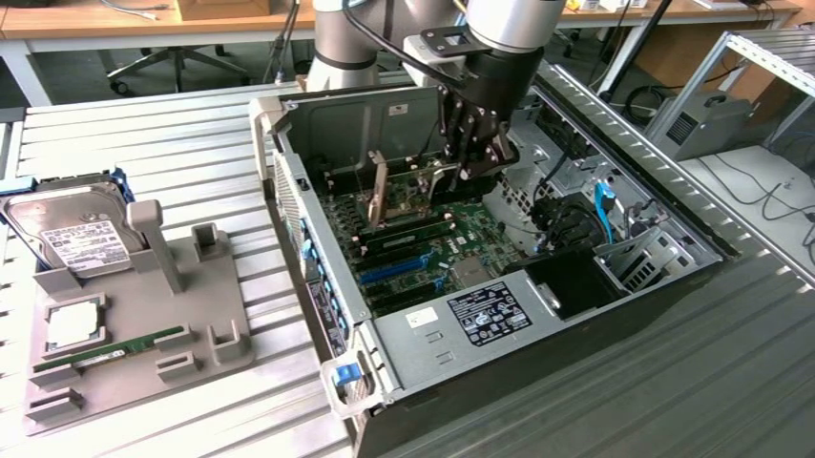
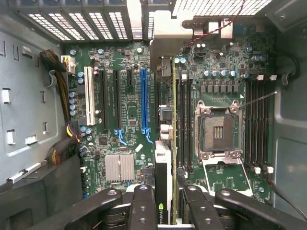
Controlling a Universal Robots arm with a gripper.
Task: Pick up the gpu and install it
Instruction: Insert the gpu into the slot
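One gripper [image 1: 474, 164] reaches down into the open case [image 1: 612, 315], in the upper middle of the exterior view. Its jaws are clamped on the gpu [image 1: 378, 194], which stands on its edge over the motherboard [image 1: 446, 243]. The card runs from the gripper toward the exterior view's left, where its brownish face shows.

In the wrist view the gpu [image 2: 162, 165] is seen edge-on between the two fingers [image 2: 143, 206], one on each face. It lies between the blue slot [image 2: 144, 100] and the socket [image 2: 218, 132]. Whether its lower edge sits in a slot, I cannot tell.

At the lower left of the exterior view, a hard drive [image 1: 71, 234] and a RAM stick [image 1: 109, 351] rest in a gray holder [image 1: 140, 377] on the bench [image 1: 153, 143].
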